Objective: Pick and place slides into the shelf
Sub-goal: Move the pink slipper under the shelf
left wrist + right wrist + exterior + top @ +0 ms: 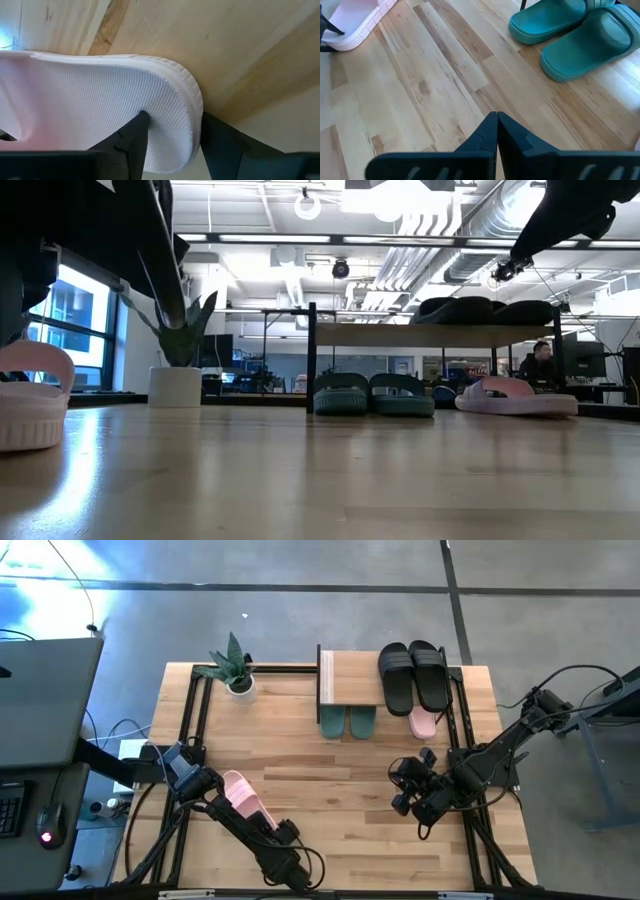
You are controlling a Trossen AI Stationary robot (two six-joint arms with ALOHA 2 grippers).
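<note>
From above, the shelf (352,678) stands at the far edge of the table (340,780), with the pair of black slides (413,673) side by side on its right part. The teal slides (347,722) poke out from under it, and one pink slide (423,724) lies just right of them, half under the black pair. A potted plant (233,667) stands at the far left corner. The left gripper (262,823) sits at the heel end of a second pink slide (241,795) near the table's front left. The right gripper (402,789) hangs over bare wood at the right side, well apart from the shelf.

The low view shows what the top view hides: the teal slides (374,394) rest on the table beneath the shelf board (430,335), the black slides (484,311) lie on top, and the far pink slide (516,397) lies flat on the table beside the teal pair. The near pink slide (32,397) fills the left edge; it seems to be touching the table, though the angle is poor.

The left wrist view alone settles the grip: one finger (131,140) presses the slide's footbed (90,100), the other lies outside the rim, so the jaws straddle the slide's edge, not yet closed on it.

The right wrist view shows its own fingers (487,135) pressed together, holding nothing, with the teal slides (575,30) ahead.
</note>
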